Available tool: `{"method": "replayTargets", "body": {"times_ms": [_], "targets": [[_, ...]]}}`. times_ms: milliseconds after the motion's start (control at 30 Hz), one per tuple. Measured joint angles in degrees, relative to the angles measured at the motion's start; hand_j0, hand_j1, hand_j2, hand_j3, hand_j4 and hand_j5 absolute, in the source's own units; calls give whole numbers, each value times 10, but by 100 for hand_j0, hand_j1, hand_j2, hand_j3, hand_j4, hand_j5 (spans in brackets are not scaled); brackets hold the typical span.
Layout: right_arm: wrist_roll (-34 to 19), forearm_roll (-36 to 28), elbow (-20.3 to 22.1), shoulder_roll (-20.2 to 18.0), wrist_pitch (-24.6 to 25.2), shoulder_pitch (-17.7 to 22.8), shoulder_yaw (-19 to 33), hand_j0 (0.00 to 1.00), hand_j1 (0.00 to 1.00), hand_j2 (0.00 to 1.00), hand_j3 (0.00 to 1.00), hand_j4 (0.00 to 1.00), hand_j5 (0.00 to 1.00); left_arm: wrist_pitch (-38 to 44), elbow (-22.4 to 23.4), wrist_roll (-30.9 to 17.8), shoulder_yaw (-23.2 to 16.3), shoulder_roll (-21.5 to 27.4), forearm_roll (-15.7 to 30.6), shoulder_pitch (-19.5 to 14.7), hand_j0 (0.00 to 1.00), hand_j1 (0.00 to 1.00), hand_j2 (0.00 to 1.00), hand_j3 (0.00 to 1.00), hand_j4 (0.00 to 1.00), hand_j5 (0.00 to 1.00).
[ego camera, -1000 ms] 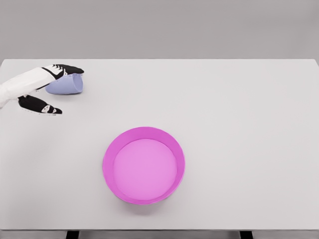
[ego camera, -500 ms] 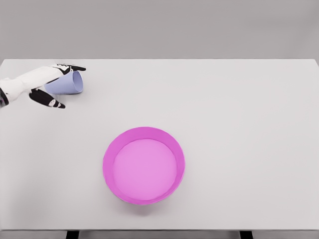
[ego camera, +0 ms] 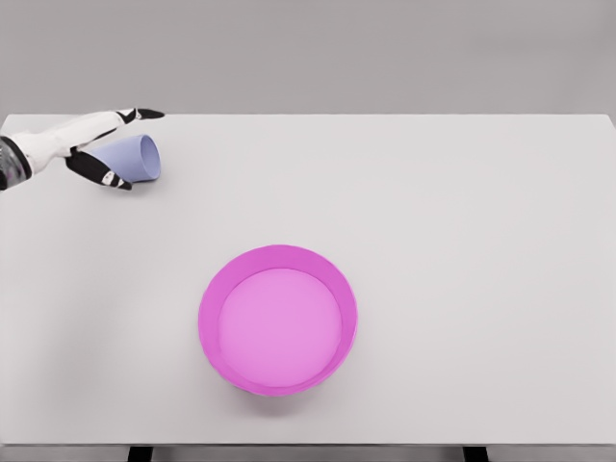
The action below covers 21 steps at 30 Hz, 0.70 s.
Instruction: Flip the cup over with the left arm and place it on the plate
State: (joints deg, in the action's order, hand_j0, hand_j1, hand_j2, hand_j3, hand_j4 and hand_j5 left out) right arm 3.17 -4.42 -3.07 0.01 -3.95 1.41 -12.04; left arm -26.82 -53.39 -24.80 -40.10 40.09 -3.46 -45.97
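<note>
Reaching: left robot hand (ego camera: 96,144) spread around cup (ego camera: 130,157), not clenched
Cup: lying sideways on surface (ego camera: 462,250)
Risk: round cup rolls off if fingers close unevenly
Plate (ego camera: 277,320): well apart, long carry

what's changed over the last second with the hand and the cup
The left hand has moved toward the table's far edge and risen, its fingers now straddling the base of the cup, not visibly clamped. The cup has not moved, mouth still facing right. The pink plate has not moved.
</note>
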Motion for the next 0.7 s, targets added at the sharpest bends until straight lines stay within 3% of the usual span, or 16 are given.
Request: {"method": "replayTargets", "body": {"times_ms": [233, 700], "targets": [[0, 0, 0, 0, 0, 0, 0, 100, 100, 100, 100, 100, 100, 4, 28, 2, 0, -13, -40, -7, 100, 100, 100, 100, 100, 100], [0, 0, 0, 0, 0, 0, 0, 100, 100, 100, 100, 100, 100, 7, 91, 2, -4, -47, -52, -29, 100, 100, 100, 100, 100, 100]]}}
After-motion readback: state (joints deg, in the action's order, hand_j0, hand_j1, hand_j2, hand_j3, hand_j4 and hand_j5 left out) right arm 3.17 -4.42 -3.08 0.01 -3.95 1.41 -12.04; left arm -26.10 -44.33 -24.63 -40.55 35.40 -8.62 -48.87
